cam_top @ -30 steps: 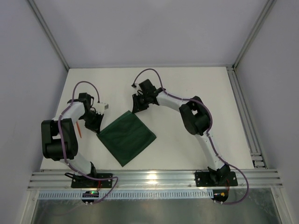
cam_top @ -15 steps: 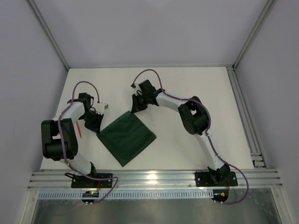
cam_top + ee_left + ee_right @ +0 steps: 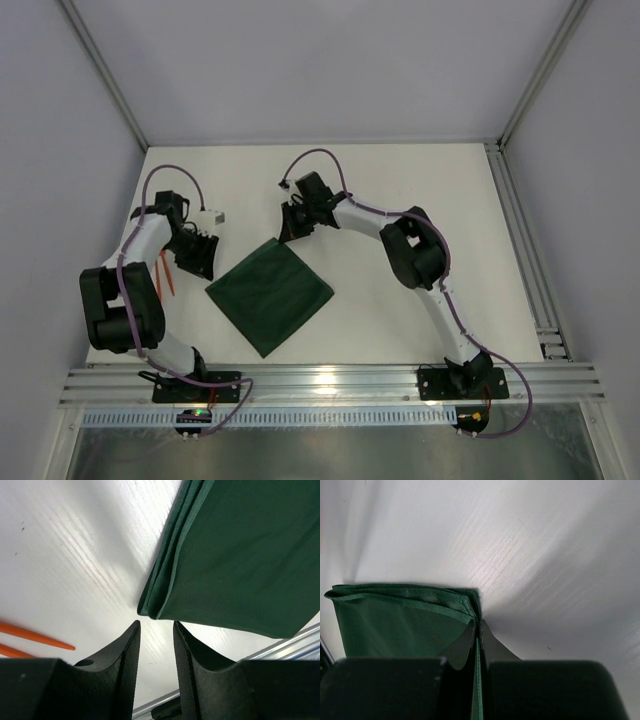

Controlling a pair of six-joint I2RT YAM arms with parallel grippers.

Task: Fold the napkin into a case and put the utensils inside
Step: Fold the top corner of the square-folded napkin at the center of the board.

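Observation:
The napkin [image 3: 270, 293] is a dark green cloth lying flat as a layered square, not a case, turned like a diamond on the white table. My right gripper [image 3: 288, 233] is at its far corner, shut on the cloth's edge [image 3: 478, 625]; the folded layers [image 3: 400, 615] spread to the left of the jaws. My left gripper [image 3: 199, 262] stands open just off the napkin's left corner [image 3: 150, 611], with bare table between its fingers [image 3: 156, 626]. Two orange utensils [image 3: 165, 275] lie left of that gripper, and their thin handles [image 3: 35, 636] show in the left wrist view.
An aluminium rail [image 3: 330, 380] runs along the near table edge, and another [image 3: 525, 250] along the right side. Grey walls close in the left, back and right. Purple cables [image 3: 170, 185] loop over both arms.
My left gripper has opened, let go of the napkin's left corner and risen a little. My right gripper has closed on the far corner.

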